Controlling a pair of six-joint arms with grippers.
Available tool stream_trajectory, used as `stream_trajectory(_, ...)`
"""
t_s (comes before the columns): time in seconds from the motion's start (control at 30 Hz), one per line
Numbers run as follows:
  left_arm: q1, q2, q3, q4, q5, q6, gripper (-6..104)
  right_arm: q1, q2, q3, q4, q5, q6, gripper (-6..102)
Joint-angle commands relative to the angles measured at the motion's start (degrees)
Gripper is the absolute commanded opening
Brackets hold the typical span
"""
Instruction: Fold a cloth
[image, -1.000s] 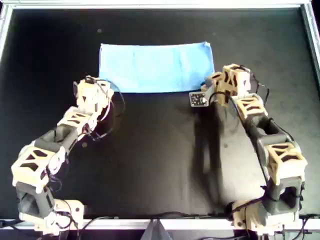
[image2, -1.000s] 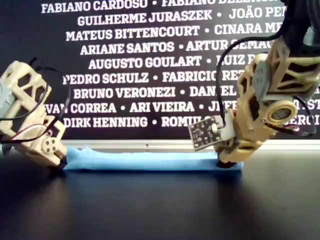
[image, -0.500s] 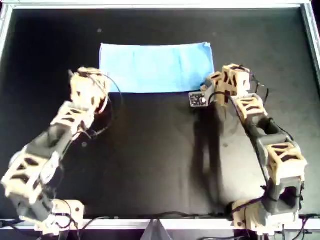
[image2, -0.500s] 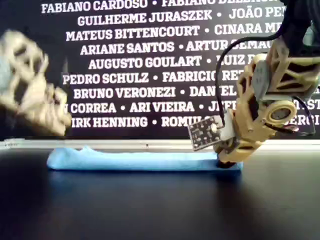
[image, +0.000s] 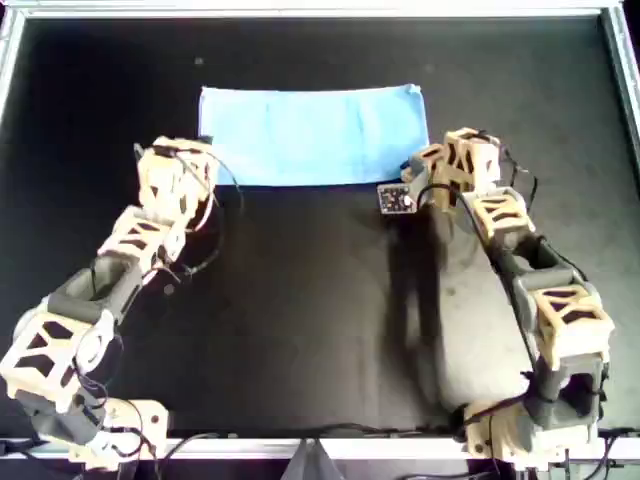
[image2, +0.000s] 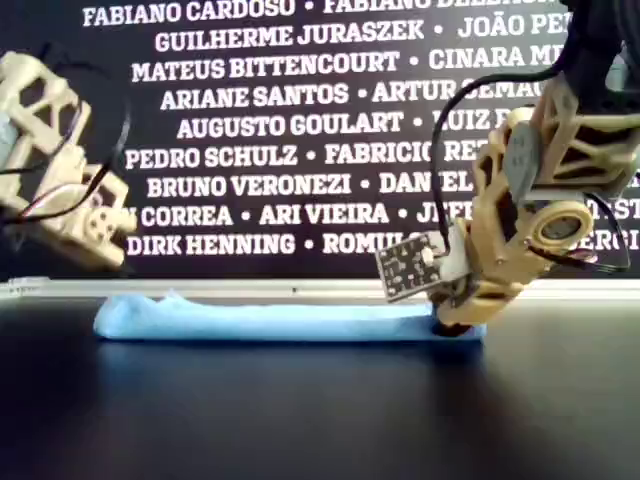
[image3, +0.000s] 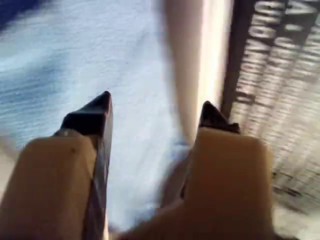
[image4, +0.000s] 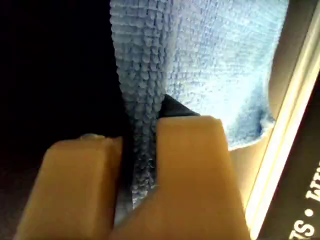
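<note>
The cloth (image: 312, 135) is a light-blue sheet lying folded into a flat wide rectangle at the far middle of the black table. In the exterior view it is a low blue strip (image2: 270, 322). My first gripper (image: 182, 152) is open and empty, lifted above the cloth's near corner on the overhead view's left; its jaws stand apart over blurred blue fabric (image3: 75, 60). My second gripper (image: 421, 178) is shut on the cloth's near edge (image4: 145, 90) at the corner on the overhead view's right, down at table level (image2: 455, 322).
A metal frame (image: 618, 90) rims the black table (image: 320, 320). A dark banner with white names (image2: 280, 130) stands behind the far edge. A small circuit board (image: 396, 198) sticks out beside my second gripper.
My first gripper has let go of the cloth's corner and risen off the table. That end of the cloth has settled flat. My second gripper has not moved.
</note>
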Motion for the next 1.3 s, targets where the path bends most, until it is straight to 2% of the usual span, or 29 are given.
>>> stream_trajectory(0.0,-1.5,3.3,0.4,0.6,-0.4,-0.1,62,0.1,1.4,-6.1,-2.9,-0.7,0.09,22)
stream_trajectory(0.1,-1.4,3.7,0.6,0.4,-0.4,0.7,62,0.1,1.4,-6.1,-2.9,-0.7,0.09,22)
stream_trajectory(0.23,-1.5,3.0,2.1,0.5,0.3,-0.3,64,0.2,1.4,-6.1,-2.9,-0.7,0.09,23)
stream_trajectory(0.3,-1.4,2.5,3.5,-0.4,0.2,0.5,66,0.2,1.4,-6.1,-2.9,-0.7,0.09,23)
stream_trajectory(0.57,-1.3,-0.9,3.1,-0.4,-0.4,-0.2,93,0.3,1.4,-6.1,-2.9,-0.7,0.09,23)
stream_trajectory(0.67,-1.4,-6.2,0.2,-0.5,-0.4,-0.3,99,0.4,1.4,-6.1,-2.9,-0.7,0.0,23)
stream_trajectory(1.03,-1.2,-18.1,-17.0,-0.5,-0.4,0.5,100,0.4,1.4,-6.1,-2.9,-0.7,0.0,23)
stream_trajectory(1.27,-1.3,-20.8,-20.3,-0.3,-0.3,0.8,100,0.4,1.4,-6.1,-2.9,-0.7,0.0,21)
